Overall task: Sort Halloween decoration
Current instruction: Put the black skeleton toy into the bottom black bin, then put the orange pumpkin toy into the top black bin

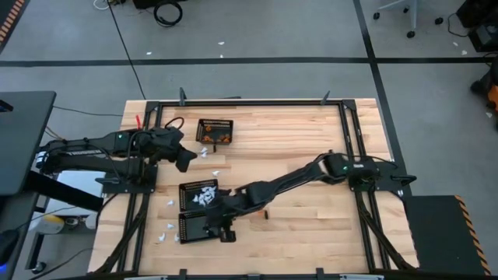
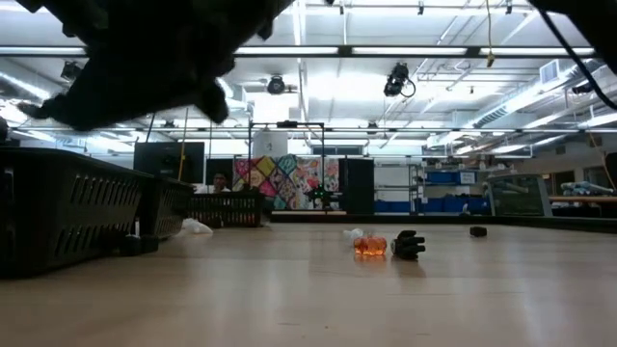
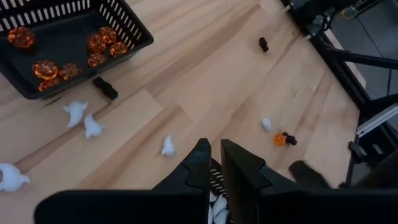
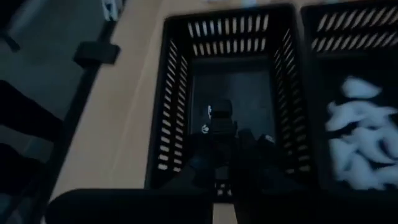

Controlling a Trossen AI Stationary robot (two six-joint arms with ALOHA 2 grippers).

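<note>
Three black mesh baskets stand on the table: one with orange pieces, one with white pieces, and a near one. My right gripper hangs over the near basket, shut on a small black piece. My left gripper floats left of the orange basket, its fingers almost together with nothing between them. Loose white pieces, a black piece and an orange and black pair lie on the wood. My right gripper seems to pinch the black piece at its fingertips, coming from above and pointing down into the near basket. The piece looks clear of the basket floor. The view is dark, so I cannot make out which part of it is held.
More white pieces lie near the table's left edge and between the baskets. Another black piece lies farther right. In the low view an orange piece and a black one sit mid-table. A black frame rail borders the table.
</note>
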